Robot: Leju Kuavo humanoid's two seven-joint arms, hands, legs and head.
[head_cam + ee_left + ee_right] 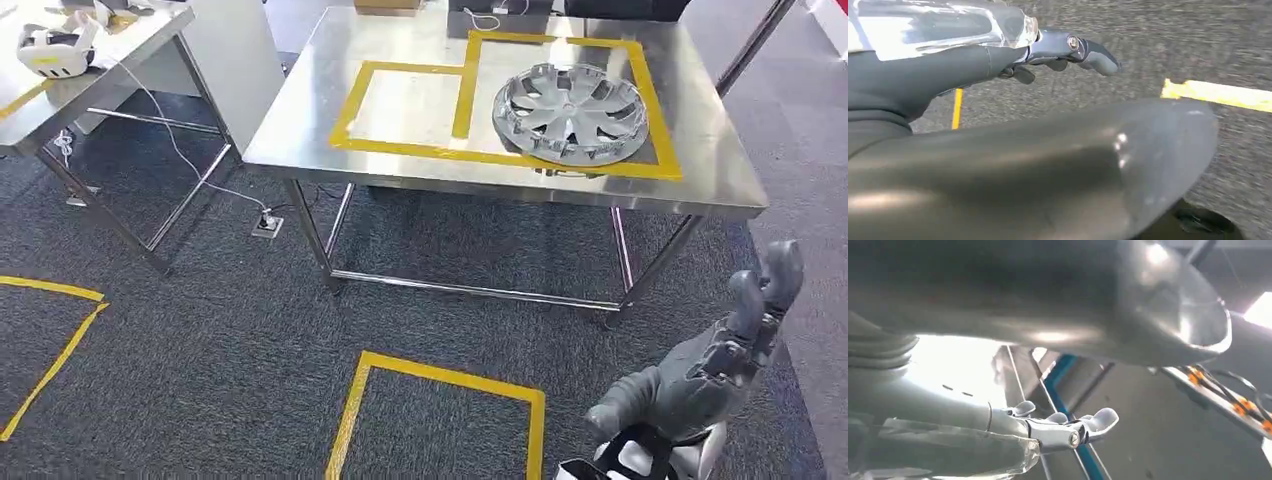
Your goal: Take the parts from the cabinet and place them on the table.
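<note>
A silver wheel cover [572, 112] lies flat on the steel table [420, 170], inside the right-hand yellow taped box. The smaller taped box [405, 105] to its left holds nothing. My right hand [715, 365] hangs low at the near right, in front of the table's right leg, fingers apart and pointing up, nothing in it. The right wrist view has the same hand [1048, 430] with its fingers spread in the air. My left hand [973, 70] hangs over the dark carpet, its fingers [1093, 52] stretched out and empty.
A second steel table [90, 70] stands at the far left with a white headset [55, 48] on it. A cable runs down to a floor socket [266, 224]. A yellow taped square [440, 400] marks the carpet before the table, with more tape [50, 340] at left.
</note>
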